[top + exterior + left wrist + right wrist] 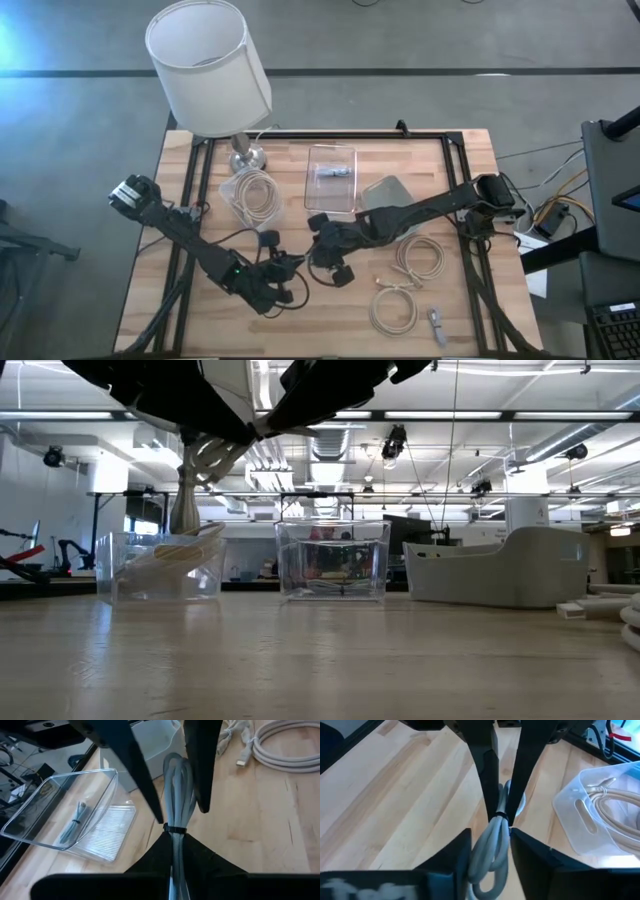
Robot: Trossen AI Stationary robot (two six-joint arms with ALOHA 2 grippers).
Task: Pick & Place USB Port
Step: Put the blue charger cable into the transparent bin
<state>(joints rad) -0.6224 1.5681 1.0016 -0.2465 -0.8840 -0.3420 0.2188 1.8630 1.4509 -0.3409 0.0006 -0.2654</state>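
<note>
Wooden table (200,300) holds one lamp (210,65), two clear bins (332,177) and three loose cable coils (395,308). Both arms reach low to the middle. Left gripper (172,810) is clamped on a grey cable bundle (176,780) above the table. Right gripper (502,805) fingers stand open on either side of it.

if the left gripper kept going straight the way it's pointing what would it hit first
Likely the right gripper, whose fingers stand open on either side of the same grey cable bundle directly ahead of the left gripper; beyond it, a white bin, though depth is unclear.
</note>
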